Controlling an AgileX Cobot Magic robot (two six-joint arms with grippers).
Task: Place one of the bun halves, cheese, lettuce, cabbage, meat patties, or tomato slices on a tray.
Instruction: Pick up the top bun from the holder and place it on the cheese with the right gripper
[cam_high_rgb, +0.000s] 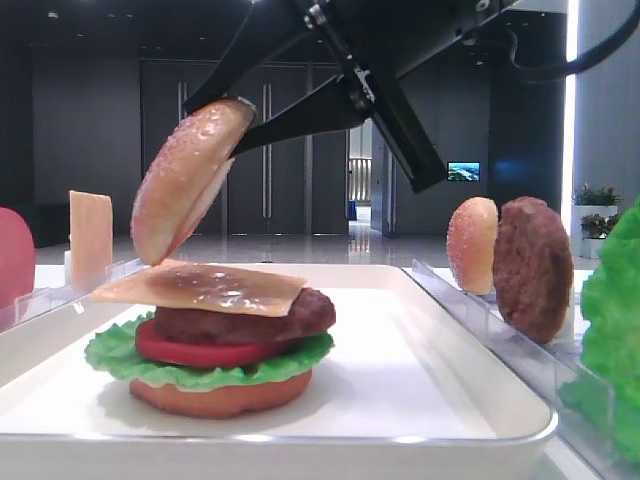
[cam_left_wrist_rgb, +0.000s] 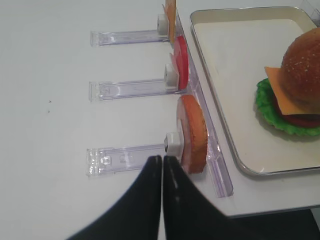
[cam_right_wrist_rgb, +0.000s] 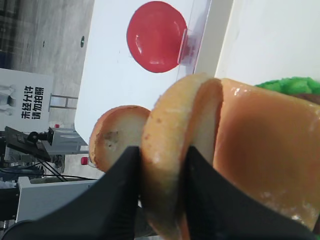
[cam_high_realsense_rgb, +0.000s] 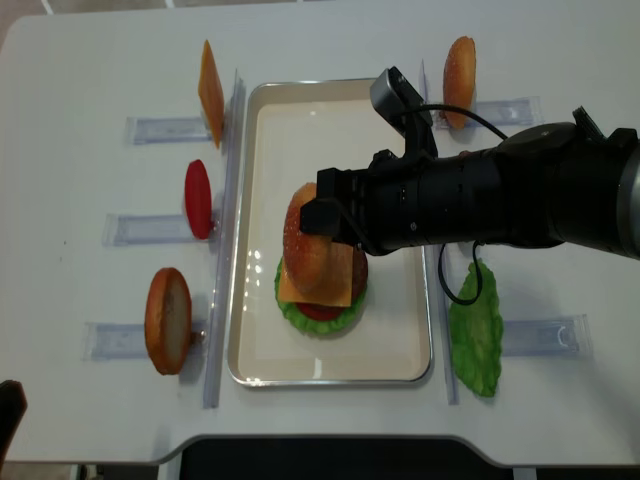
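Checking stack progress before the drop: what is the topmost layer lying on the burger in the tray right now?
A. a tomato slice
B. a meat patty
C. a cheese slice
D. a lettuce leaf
C. The cheese slice lies on top of the patty, with the top bun held tilted above it in the right gripper.

R arm reaches across to centre, right end effector (cam_right_wrist_rgb: 162, 175) clamped; left end effector (cam_left_wrist_rgb: 163, 165) closed, raised.

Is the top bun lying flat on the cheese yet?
No. The top bun hangs tilted in the right gripper, above the cheese.
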